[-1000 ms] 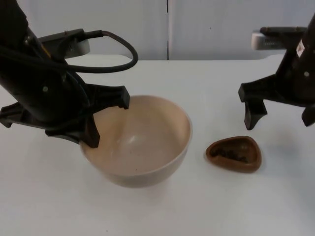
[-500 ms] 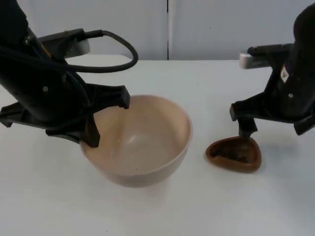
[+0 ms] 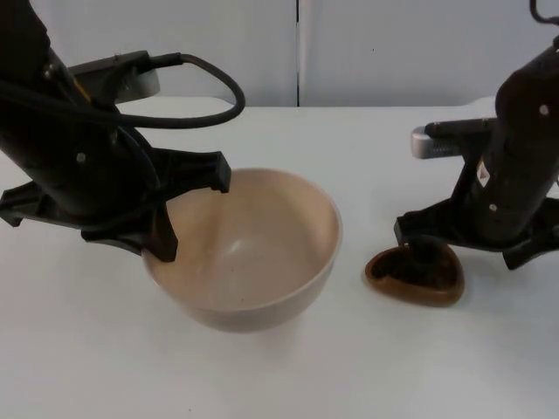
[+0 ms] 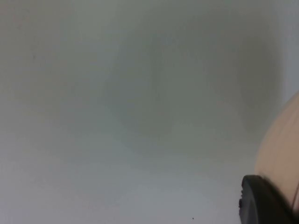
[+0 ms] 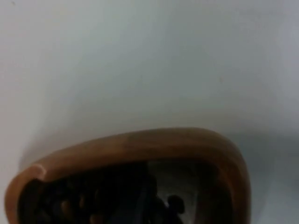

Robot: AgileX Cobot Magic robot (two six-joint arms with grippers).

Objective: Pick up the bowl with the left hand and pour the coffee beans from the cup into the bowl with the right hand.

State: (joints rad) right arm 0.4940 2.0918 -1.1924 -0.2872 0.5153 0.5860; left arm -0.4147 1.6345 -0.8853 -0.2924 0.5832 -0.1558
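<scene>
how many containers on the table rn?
2. A cream bowl sits left of centre with the left pincer at its rim. A brown cup of coffee beans sits to its right, under the right pincer.

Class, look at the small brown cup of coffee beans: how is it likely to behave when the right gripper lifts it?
The cup looks rigid, so it should probably hold its shape. It is low and wide, so it seems unlikely to tip on the table. The loose beans inside would likely shift or spill if the right gripper tilts it.
</scene>
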